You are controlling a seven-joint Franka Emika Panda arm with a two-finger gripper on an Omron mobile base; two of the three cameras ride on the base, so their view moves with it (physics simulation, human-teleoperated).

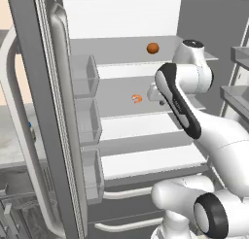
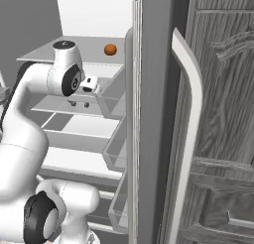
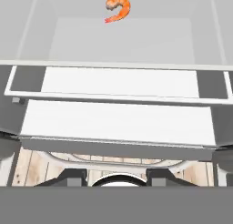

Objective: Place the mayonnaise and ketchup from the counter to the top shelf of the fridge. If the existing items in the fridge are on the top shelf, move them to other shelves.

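End effector (image 2: 79, 103) sits inside the open fridge (image 1: 126, 19) at the middle shelf (image 1: 146, 112); its tips are apart, and I see nothing between them. On that shelf, toward the back, lies a shrimp (image 1: 137, 98). An orange (image 1: 152, 48) rests on the top shelf (image 1: 121, 48), well above it. Door bins (image 1: 86, 121) stand to the left, and the arm's elbow (image 1: 182, 94) blocks my view of the shelf's right side.

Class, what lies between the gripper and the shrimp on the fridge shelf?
The shelf's front edge: in the hand view, it runs between the gripper and the shrimp.
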